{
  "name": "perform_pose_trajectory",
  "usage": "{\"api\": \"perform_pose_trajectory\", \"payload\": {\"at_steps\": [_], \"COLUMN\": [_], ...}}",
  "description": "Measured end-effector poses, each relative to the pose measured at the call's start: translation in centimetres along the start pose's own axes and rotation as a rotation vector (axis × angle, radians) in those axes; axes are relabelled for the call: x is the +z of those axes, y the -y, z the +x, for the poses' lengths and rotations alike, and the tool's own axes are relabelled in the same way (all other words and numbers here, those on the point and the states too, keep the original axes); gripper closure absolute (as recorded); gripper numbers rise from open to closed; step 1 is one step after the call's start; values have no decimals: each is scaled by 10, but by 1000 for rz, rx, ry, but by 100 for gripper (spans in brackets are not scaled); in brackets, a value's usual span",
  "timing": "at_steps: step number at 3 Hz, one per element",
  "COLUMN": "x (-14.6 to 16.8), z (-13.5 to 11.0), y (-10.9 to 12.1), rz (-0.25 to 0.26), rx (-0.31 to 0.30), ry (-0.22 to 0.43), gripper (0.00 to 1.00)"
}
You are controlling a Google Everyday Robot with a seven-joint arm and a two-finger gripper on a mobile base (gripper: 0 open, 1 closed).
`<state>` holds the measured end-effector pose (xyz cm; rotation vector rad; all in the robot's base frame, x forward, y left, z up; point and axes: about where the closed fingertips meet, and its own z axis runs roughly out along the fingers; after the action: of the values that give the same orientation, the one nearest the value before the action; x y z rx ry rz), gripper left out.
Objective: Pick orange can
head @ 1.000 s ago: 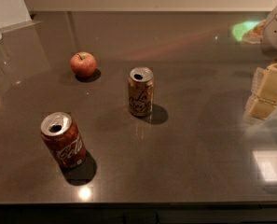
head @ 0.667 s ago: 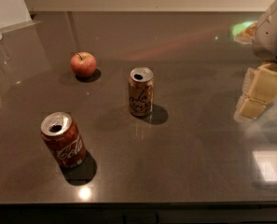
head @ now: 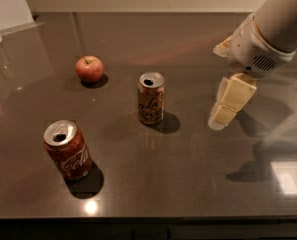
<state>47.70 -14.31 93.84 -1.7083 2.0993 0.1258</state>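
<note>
The scene is sitting fairly dim, with warm light coming from above and slightly left – each object is throwing a soft dark shadow toward the lower right on the glossy dark tabletop (head: pixel 188 184). The orange can (head: pixel 151 98), the red can (head: pixel 68 149) and the apple (head: pixel 89 68) are each trailing such a patch. The gripper (head: pixel 219 86), hanging at the right with its fingers spread apart, is casting a shadow below itself. Glare is pooling in a pale square at the right edge and a small hot spot near the front – fainter glints are dotting the left side.
</note>
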Motion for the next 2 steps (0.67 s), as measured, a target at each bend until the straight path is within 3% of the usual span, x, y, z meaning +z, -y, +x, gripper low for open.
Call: {"api": "perform_pose_trajectory", "payload": {"at_steps": [2], "x": [57], "z": [-50], "y": [5], "rz": [-45], "rx": [-9], "ry": [120], "gripper": [0]}}
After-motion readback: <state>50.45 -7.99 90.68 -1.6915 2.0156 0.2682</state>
